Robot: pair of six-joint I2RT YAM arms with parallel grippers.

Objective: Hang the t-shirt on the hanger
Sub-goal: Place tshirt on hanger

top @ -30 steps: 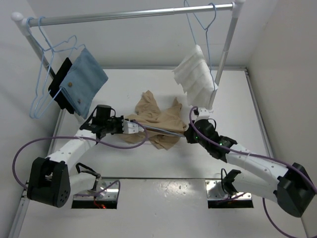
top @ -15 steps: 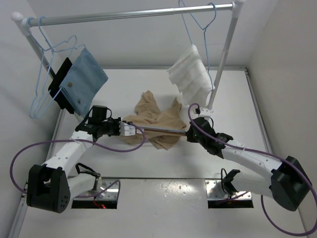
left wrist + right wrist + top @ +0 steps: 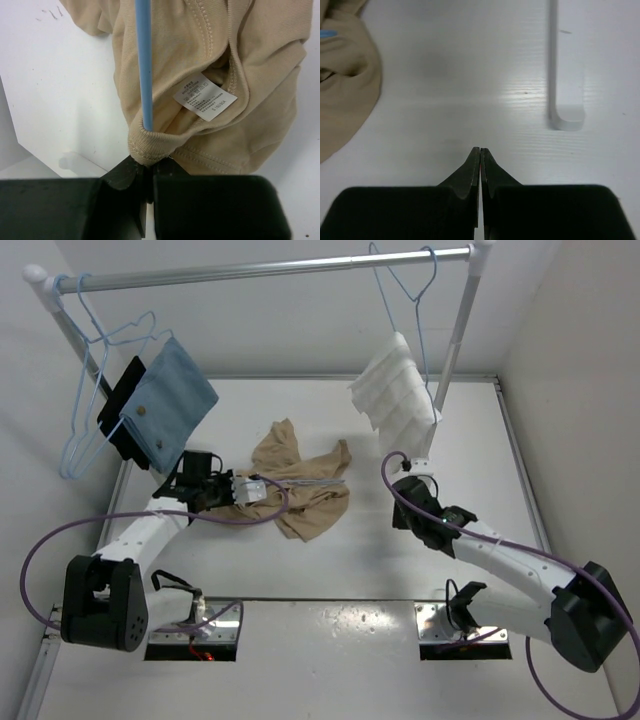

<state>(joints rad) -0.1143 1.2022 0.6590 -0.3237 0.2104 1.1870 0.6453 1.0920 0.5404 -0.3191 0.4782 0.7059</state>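
T-shirt (image 3: pixel 300 490), tan and crumpled, lies left of centre on the white table (image 3: pixel 470 440). Left gripper (image 3: pixel 148 170) is pinched nearly closed on its ribbed edge, where the pale-blue hanger (image 3: pixel 143 60) wire enters the fabric. Right gripper (image 3: pixel 480 156), fully closed and empty, hovers over the table, apart from the cloth.

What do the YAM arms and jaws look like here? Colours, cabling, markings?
The left arm and right arm match: white links, black joint housings, black base blocks. A purple cable loops loosely off each. The jaws are matte black, tapering to narrow tips. No markings visible.
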